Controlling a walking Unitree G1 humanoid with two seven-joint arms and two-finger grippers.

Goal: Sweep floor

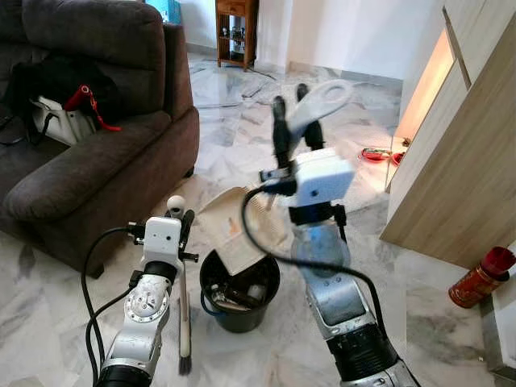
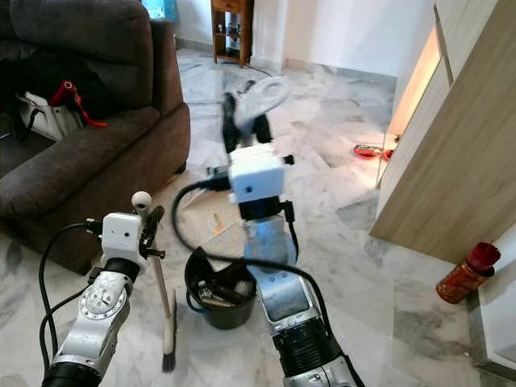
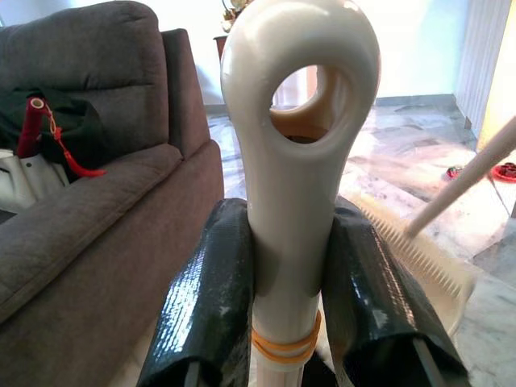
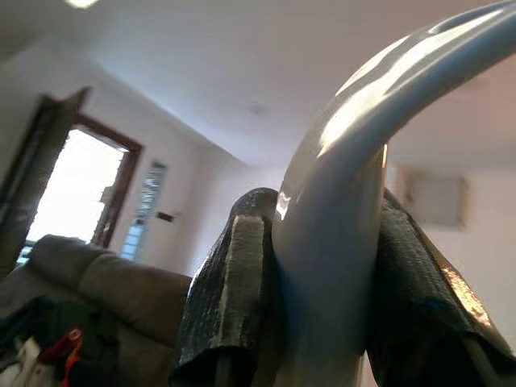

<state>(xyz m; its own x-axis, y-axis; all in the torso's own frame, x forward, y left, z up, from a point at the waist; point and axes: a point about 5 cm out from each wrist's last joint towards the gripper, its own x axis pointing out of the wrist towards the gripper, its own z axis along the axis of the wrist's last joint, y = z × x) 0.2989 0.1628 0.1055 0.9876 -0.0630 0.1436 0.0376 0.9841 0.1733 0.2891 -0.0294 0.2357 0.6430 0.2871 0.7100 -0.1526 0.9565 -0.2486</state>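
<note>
so the bit that mattered here was the dustpan [image 1: 242,226] vs the black bin [image 1: 239,292]. i had the right gripper [image 1: 297,113] clamped tight on the dustpan's looped white handle, held high, and the long axis ran from that loop down and toward my left, ending with the pan sitting tilted right over the bin's mouth. looked to me like a tipping-out pose, so the next move hinged on keeping the pan's lip inside the rim rather than past it.

left gripper [image 1: 181,219] was closed on the brush [image 1: 184,298] handle just below its white loop end, brush hanging close to upright with the bristles down near the marble floor [image 1: 266,137], just beside the bin on my left side. so left arm was nearer the bin, but the brush was parked, not sweeping.

sofa [image 1: 89,121] sat off to my left, wooden cabinet [image 1: 459,161] on my right, well apart from both tools. couldn't tell how much was left in the pan.
</note>
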